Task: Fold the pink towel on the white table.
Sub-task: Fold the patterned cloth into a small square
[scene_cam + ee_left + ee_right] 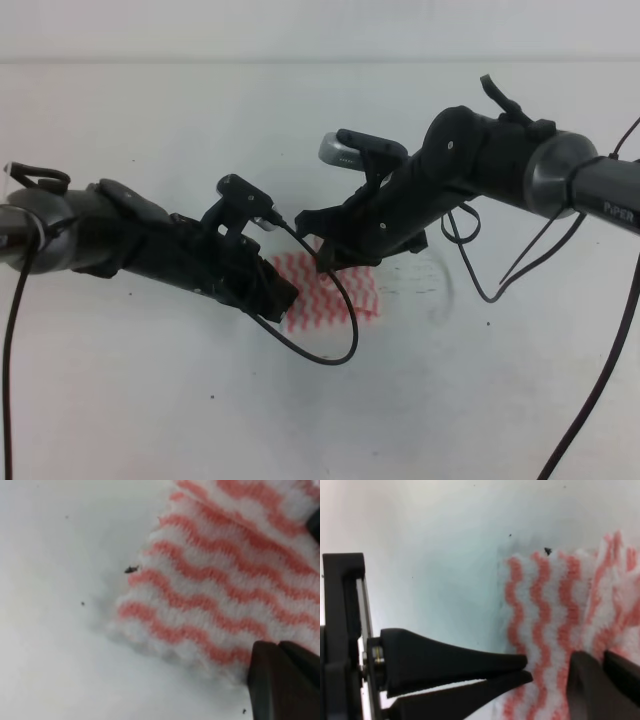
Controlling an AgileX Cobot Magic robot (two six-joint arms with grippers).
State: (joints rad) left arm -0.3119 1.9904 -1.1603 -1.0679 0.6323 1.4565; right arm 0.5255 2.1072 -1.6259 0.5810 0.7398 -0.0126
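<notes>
Both grippers, left [283, 297] and right [322, 258], met over the towel [345, 295] mid-bench [480, 390]: fluffy, pink-and-white wavy stripes, partly folded. Right jaws stood nearly closed on its folded part; left jaws' state unclear.

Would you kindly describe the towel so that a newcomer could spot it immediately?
Start with the white table that fills the high view, then look to its middle, where the two black arms meet. The towel lies there, a small flat cloth partly hidden under both grippers. Its pink and white wavy stripes set it apart: it is the only patterned thing in view.
</notes>
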